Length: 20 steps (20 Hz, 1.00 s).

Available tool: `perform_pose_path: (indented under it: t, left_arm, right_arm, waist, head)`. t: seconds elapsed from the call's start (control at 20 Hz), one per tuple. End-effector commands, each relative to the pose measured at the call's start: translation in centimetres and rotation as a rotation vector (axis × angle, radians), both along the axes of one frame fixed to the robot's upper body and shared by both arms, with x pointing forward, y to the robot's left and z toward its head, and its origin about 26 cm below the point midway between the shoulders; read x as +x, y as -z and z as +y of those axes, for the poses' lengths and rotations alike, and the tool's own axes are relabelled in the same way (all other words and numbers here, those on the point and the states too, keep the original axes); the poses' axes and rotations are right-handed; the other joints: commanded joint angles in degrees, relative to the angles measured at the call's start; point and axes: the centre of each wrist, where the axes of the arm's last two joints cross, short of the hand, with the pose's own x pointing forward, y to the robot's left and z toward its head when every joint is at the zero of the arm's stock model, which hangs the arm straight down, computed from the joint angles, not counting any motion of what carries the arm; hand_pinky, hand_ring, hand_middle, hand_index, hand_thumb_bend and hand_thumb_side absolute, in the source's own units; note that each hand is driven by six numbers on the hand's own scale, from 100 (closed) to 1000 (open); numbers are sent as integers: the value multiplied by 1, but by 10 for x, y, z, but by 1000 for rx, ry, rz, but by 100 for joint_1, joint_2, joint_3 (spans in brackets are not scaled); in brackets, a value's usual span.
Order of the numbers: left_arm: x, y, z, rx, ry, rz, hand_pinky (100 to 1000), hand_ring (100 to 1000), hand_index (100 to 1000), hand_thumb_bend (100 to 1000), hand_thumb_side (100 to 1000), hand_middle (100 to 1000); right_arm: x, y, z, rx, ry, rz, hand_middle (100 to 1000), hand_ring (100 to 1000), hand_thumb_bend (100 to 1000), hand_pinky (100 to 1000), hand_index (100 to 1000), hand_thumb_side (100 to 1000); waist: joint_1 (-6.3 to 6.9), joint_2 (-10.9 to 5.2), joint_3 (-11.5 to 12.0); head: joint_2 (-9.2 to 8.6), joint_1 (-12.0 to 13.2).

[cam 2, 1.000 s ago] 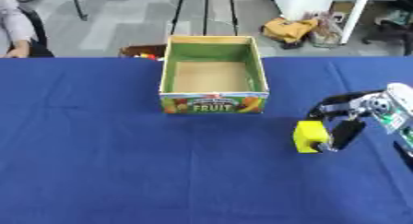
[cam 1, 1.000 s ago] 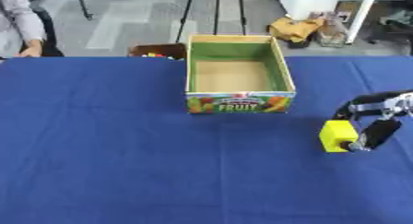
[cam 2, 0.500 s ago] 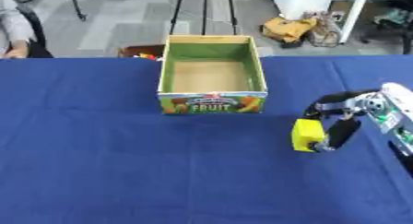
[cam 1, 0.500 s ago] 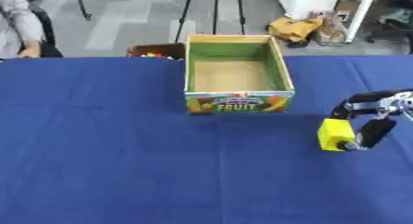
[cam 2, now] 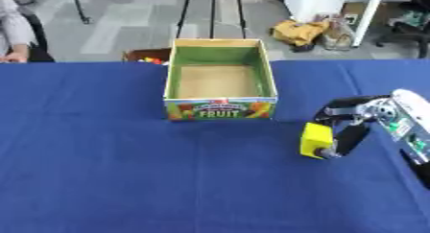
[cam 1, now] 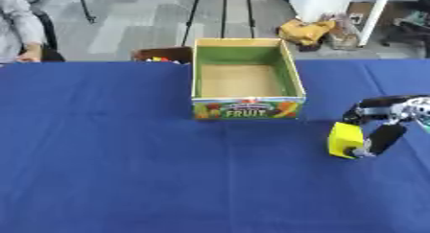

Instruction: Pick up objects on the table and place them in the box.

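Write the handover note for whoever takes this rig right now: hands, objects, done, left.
Right hand: fingers curled round the yellow block, right of the box and nearer the robot. I cannot tell whether the block is off the blue table yet.
Left hand: not in view.
Box: fruit-printed, open-topped, at centre toward the far edge, nothing inside.
Done: the block is grasped. Nothing is in the box so far.
Left: carry the block up and to the left over the box rim and let go inside. No other loose object shows on the table.
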Motion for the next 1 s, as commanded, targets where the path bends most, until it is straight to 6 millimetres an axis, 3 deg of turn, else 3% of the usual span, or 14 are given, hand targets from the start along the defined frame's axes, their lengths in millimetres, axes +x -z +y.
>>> perform_pose_path:
  t: [0.05, 0.55, 1.0]
  left_arm:
    - [-2, -10, 0, 16, 4, -30, 616, 697, 991, 230, 1000, 845]
    - [-2, -11, 0, 17, 6, -30, 616, 697, 991, 229, 1000, 846]
    - [-2, -11, 1, 17, 7, -28, 616, 697, 991, 229, 1000, 846]
  right_arm:
    - [-2, -20, -6, -8, 16, -71, 446, 751, 224, 813, 570, 372]
    - [-5, -39, 0, -11, -3, -192, 417, 733, 111, 803, 539, 410]
    - [-9, -70, 14, -6, -19, -343, 379, 714, 100, 792, 496, 446]
  waist:
    - [-11, -110, -7]
    - [-25, -134, -6]
    - [-49, -149, -7]
  head:
    - [-58, -5]
    - [-68, -6]
    - [-71, -8]
